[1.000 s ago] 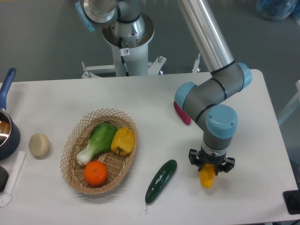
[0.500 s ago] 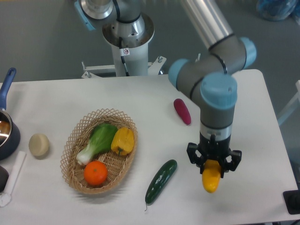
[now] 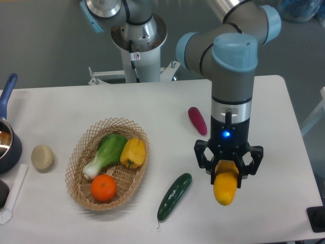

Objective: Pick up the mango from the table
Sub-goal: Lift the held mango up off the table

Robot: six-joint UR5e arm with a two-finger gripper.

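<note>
Mango [image 3: 225, 187]: smooth, elongated oval, yellow with orange toward the upper end; hangs lengthwise from the gripper, lower end free, over the right part of the table.
Gripper [image 3: 228, 168]: black, two fingers clamped on the mango's upper part from either side; a small blue light glows on the wrist above it.
Arm [image 3: 232, 71]: grey tubes with pale blue joint caps; last segment points down at a slant towards the table, elbow bent above it, base column behind the far table edge.
Table [image 3: 269, 122]: plain white top, flat, rounded corners.
Cucumber [image 3: 174, 196]: dark green, glossy, long; lies diagonally just left of the gripper, apart from the mango.
Purple vegetable [image 3: 197, 120]: smooth, elongated, magenta; lies on the table beyond the gripper.
Basket [image 3: 84, 152]: woven wicker, oval, shallow; holds a lumpy yellow pepper [image 3: 133, 152], a round orange [image 3: 103, 187] and a leafy green with a white stem [image 3: 106, 153].
Round pale object [image 3: 42, 157]: beige, matte; left of the basket.
Pot [image 3: 7, 137]: dark blue with a long handle; at the left edge, partly cut off.
</note>
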